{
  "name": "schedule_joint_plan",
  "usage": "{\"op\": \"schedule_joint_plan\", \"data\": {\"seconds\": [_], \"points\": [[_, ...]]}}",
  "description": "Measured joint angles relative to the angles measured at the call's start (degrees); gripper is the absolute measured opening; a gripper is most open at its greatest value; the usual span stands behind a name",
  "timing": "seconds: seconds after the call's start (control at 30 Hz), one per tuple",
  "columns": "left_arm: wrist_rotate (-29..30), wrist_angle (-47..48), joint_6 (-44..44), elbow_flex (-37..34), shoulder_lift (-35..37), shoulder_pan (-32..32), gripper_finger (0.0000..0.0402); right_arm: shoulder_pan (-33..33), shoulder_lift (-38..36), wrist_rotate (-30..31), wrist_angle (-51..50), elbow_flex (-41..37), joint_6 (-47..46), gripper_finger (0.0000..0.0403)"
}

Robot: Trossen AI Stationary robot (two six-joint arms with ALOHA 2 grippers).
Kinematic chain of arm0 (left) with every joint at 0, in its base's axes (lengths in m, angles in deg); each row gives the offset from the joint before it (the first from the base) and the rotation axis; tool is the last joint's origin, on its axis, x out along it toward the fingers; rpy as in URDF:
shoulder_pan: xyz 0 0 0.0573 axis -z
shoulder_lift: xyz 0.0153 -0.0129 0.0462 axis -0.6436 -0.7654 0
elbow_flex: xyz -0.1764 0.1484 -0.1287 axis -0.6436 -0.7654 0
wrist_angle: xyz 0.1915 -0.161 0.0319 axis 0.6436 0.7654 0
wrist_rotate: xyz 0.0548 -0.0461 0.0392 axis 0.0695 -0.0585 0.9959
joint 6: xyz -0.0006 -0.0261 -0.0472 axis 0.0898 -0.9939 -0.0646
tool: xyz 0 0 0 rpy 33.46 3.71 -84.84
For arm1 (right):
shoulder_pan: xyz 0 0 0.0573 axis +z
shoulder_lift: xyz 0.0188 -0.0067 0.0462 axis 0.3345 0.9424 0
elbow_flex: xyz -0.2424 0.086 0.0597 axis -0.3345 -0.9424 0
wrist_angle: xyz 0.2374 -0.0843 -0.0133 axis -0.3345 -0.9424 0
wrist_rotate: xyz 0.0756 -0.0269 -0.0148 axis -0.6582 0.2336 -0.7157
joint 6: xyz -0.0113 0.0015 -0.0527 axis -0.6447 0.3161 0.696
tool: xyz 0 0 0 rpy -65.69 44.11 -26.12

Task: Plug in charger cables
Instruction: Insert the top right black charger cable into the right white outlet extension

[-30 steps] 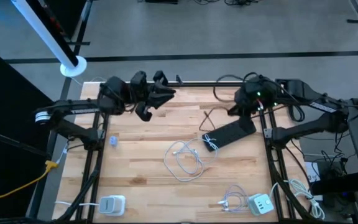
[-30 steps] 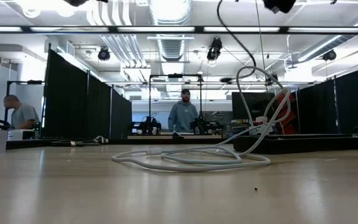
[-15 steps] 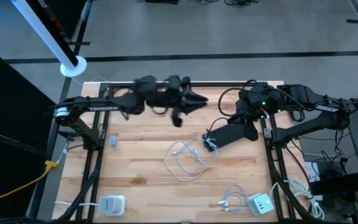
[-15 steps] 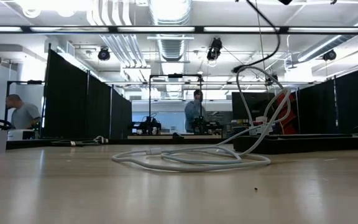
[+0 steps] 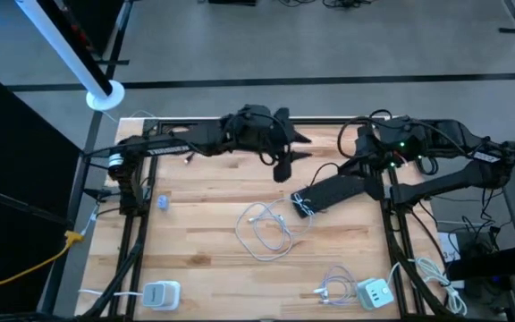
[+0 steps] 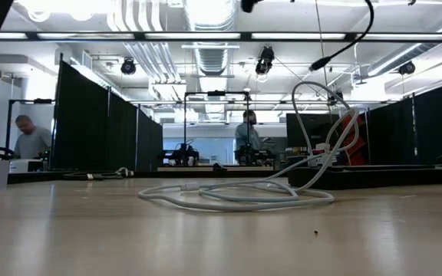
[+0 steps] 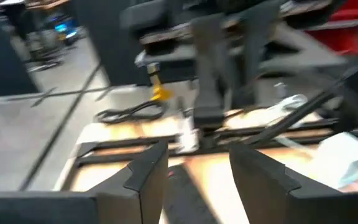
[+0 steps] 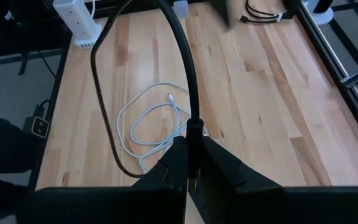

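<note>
A white charger cable (image 5: 266,228) lies in loose loops at mid-table; the low view shows one loop standing up off the table. A second white bundle (image 5: 332,288) lies by the near edge. My right gripper (image 5: 363,163), at the far right, is shut on a thick black cord (image 8: 185,56) that runs down to a black power strip (image 5: 329,190). My left gripper (image 5: 284,159) hovers open over the far middle of the table, left of the strip, touching nothing; its fingers (image 7: 148,180) stand apart. My right gripper pinches the black cord between its two fingers at a thicker end piece (image 8: 193,127). The fingers lie along the cord, which leaves them, arcs over and drops toward the table. The held stretch (image 6: 336,55) hangs in the air above the strip.
A white charger block (image 5: 374,292) sits at the near right corner and another white block (image 5: 161,293) at the near left. A small pale object (image 5: 163,201) lies near the left rail. Bare wood (image 5: 195,241) shows left of the white loops. People stand in the room behind.
My left arm has swung along the far edge toward the table's right, from the far left to the far middle. My right gripper has barely moved and is still shut on the black cord; the strip has stayed put.
</note>
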Motion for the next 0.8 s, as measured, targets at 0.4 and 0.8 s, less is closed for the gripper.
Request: {"op": "schedule_joint_plan", "data": {"seconds": [0.4, 0.8], "points": [[-1.0, -8.3, -3.0, 0.0, -4.6, 2.8, 0.0148, 0.0, 1.2, 3.0, 2.5, 0.0, 3.6, 0.0013], [-0.9, -14.8, -6.7, 0.0, -5.9, 3.3, 0.0127, 0.0, 2.0, 2.9, 4.6, 0.0, 6.4, 0.0013]]}}
